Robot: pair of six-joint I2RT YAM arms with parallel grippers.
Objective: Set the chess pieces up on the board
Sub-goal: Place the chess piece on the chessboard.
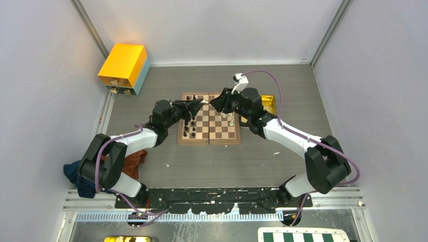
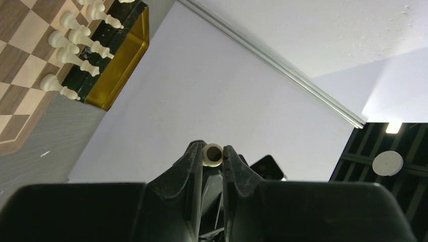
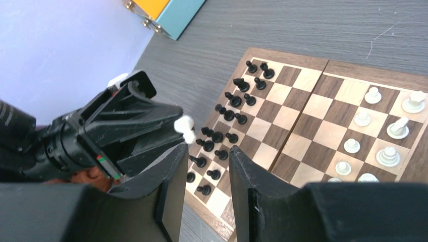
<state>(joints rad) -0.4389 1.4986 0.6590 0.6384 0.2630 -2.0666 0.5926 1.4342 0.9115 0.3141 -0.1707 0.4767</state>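
Observation:
The wooden board (image 1: 209,132) lies at mid-table. Black chess pieces (image 3: 227,116) stand along its left side and cream-white pieces (image 3: 383,136) along its right. My left gripper (image 1: 202,103) is raised over the board's far edge and is shut on a cream-white piece (image 2: 212,155). That piece also shows in the right wrist view (image 3: 185,128), at the left gripper's tip. My right gripper (image 1: 213,103) faces it tip to tip, open and empty (image 3: 207,156), just short of the held piece.
A shiny gold tray (image 2: 118,70) sits just right of the board, behind the white pieces (image 2: 70,50). A yellow-and-blue box (image 1: 124,68) stands at the back left. Cloths (image 1: 134,161) lie by the left arm. A green-and-white checkered board (image 1: 303,236) is at the near edge.

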